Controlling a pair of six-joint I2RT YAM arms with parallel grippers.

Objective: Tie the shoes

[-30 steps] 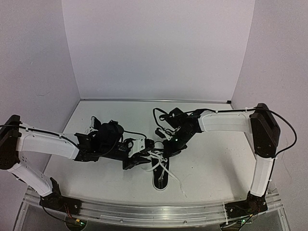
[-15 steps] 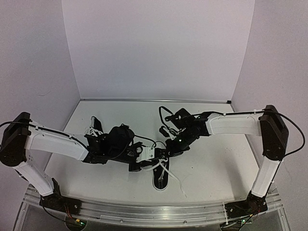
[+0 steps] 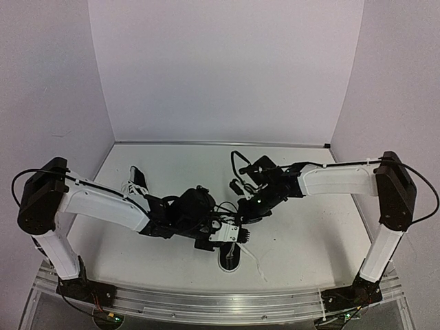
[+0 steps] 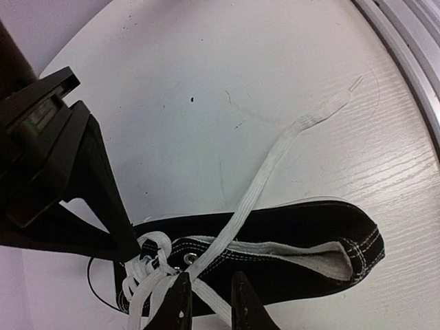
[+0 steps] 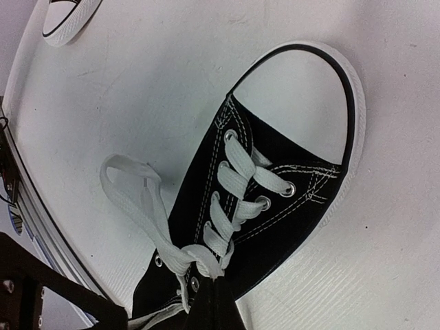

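One of the shoes (image 5: pixel 275 206), black with a white toe cap, lies on the table under both grippers; only its heel end (image 3: pixel 230 260) shows from above. My right gripper (image 5: pixel 210 278) is shut on the white lace where the two strands cross above the top eyelets. A loop of lace (image 5: pixel 127 185) lies beside the shoe. My left gripper (image 4: pixel 210 292) hovers over the shoe's side (image 4: pixel 289 258), jaws a narrow gap apart, with a lace strand crossing that gap. One long lace end (image 4: pixel 302 127) trails across the table. The second shoe (image 3: pixel 135 180) lies behind the left arm.
The table's metal front rail (image 4: pixel 412 41) runs close to the shoe's heel. The right gripper's black body (image 4: pixel 55 172) stands right beside my left fingers. The second shoe's toe (image 5: pixel 65 17) sits far off at the edge of the right wrist view.
The left arm has swung right and forward until its gripper is over the shoe, and its jaws have narrowed. The right gripper has shifted slightly, still shut on the lace.
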